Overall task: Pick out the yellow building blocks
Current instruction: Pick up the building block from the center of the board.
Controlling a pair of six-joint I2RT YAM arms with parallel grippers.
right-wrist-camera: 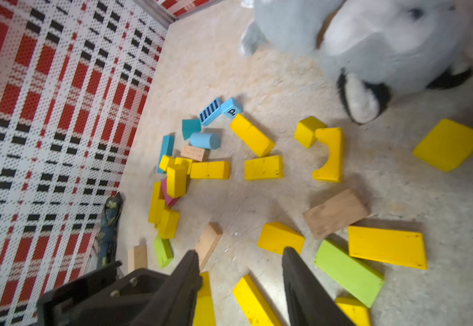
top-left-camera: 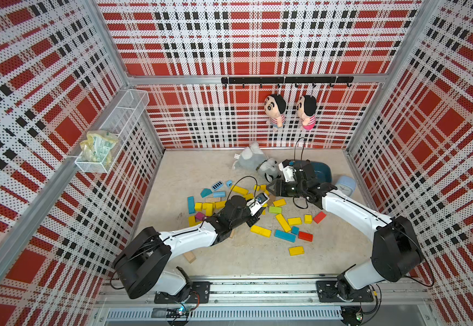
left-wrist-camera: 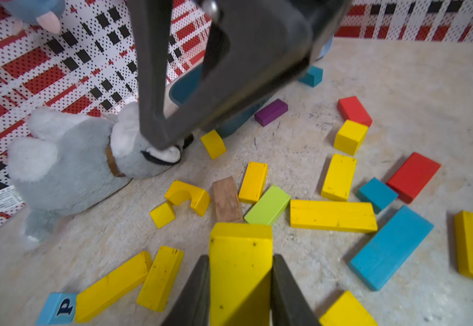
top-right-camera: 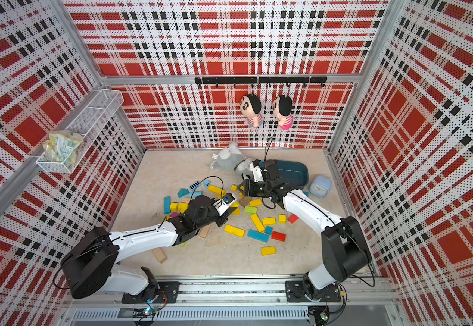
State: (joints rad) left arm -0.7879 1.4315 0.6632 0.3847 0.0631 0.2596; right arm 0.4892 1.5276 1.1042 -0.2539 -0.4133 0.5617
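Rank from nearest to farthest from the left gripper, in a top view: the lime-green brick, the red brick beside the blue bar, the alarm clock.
1. lime-green brick, just right of the left gripper.
2. red brick, farther right and nearer the front.
3. alarm clock, far right and farther back.

Stereo overhead, wrist views close over blocks [left-wrist-camera: 333, 216]
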